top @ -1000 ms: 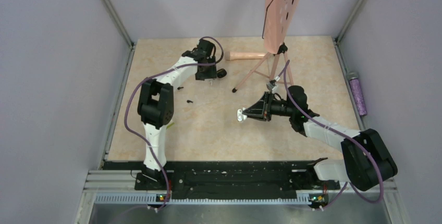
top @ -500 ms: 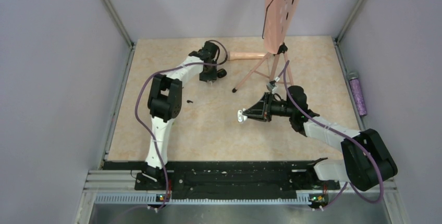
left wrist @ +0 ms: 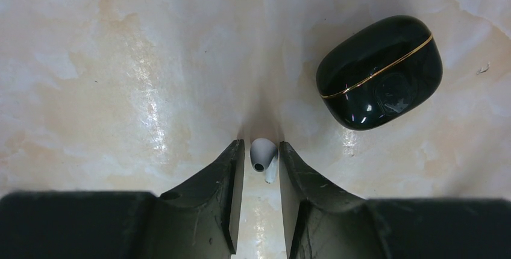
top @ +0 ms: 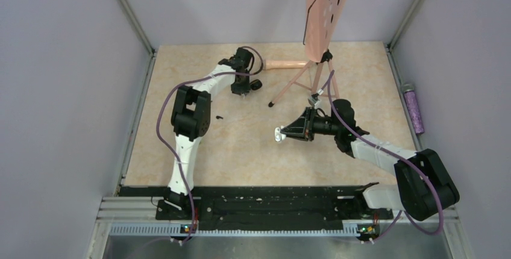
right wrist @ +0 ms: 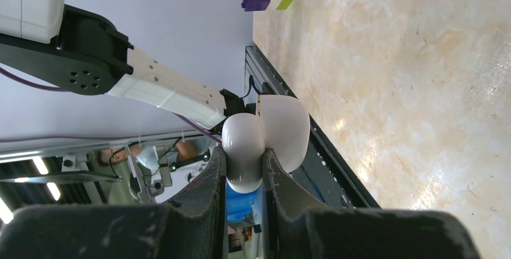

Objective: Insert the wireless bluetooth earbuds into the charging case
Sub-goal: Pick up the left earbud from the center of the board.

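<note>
Between the left gripper's (left wrist: 261, 148) fingers (left wrist: 229, 174) lies a white earbud (left wrist: 263, 155) on the table (left wrist: 120, 78); I cannot tell if they squeeze it. Up and right of them sits a shut black case (left wrist: 379, 72). The right gripper (right wrist: 243, 156) pinches an open white charging case (right wrist: 274, 129) in the air.

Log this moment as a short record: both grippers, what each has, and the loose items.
Left gripper: open, jaws narrowly flanking a white earbud lying on the table
Right gripper: shut on a white case, lid apparently open
Black case: closed, on the table beyond the left fingers, untouched
Small dark piece: on the table, too small to identify
</note>
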`<state>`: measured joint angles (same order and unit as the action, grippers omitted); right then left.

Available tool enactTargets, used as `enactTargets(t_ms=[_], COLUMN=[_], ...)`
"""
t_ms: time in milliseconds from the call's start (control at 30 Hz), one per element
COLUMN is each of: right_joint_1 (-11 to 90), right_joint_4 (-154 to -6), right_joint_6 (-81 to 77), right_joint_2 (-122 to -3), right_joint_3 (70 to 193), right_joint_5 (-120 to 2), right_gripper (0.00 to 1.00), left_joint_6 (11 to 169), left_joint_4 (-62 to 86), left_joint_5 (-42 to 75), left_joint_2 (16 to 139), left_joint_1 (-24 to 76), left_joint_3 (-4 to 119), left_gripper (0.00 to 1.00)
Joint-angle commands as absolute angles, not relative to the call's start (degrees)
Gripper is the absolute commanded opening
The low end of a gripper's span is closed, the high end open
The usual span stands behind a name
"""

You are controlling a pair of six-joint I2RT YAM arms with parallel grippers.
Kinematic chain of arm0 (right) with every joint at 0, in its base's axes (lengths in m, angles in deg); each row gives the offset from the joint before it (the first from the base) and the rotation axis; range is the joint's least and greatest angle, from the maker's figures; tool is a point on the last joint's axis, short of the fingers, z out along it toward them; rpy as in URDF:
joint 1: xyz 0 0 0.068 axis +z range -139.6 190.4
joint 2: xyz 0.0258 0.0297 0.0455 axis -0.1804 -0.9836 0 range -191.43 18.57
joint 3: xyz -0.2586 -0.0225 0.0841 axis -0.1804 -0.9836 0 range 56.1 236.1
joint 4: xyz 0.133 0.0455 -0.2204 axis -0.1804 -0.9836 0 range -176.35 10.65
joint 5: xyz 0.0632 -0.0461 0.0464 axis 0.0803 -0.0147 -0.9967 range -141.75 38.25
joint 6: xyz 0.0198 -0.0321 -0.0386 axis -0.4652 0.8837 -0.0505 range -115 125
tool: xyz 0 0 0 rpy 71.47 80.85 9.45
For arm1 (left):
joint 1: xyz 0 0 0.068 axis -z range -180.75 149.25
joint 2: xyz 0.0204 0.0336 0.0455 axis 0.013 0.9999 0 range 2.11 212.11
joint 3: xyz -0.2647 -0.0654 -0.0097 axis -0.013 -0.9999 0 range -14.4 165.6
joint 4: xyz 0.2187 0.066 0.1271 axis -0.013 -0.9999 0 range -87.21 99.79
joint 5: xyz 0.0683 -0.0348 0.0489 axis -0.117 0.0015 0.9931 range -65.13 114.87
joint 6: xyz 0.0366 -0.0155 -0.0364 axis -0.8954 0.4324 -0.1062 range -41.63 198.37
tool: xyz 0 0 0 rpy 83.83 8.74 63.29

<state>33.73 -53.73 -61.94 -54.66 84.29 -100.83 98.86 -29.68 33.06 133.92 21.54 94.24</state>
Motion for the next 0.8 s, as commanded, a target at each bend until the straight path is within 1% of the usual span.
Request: enactTargets(t_ms=[0,233,333,567,767], right_joint_1=[32.92,32.96,32.98,32.97,32.93], right_joint_4=[-53.2,-52.57,-52.92,-53.64,-53.71], right_joint_6=[-60.66,-60.69,-60.62,-60.39,-60.08], right_joint_2=[-54.18,-54.73,-54.36,-53.82,-53.94], right_joint_3=[87.13,87.54,87.42,87.03,87.12], right_joint_5=[-100.32,-100.66,-100.43,-100.28,-100.27], right_gripper=[0.0,0.0,0.0,0.0,0.0], left_joint_6=[100.21,99.38,98.87,98.8,98.28], left_joint_4=[-32.28,-31.34,-31.75,-32.31,-30.79], left_joint_5=[32.17,33.73,33.78,33.03,32.96], left_joint_2=[132.84,132.67,133.9,134.02,129.94], left_joint_1=[21.54,21.49,21.55,21.52,21.51], left_joint_3=[94.43,93.65,94.8,95.53,93.73], left_gripper=[0.34,0.32,0.26,0.22,0.19])
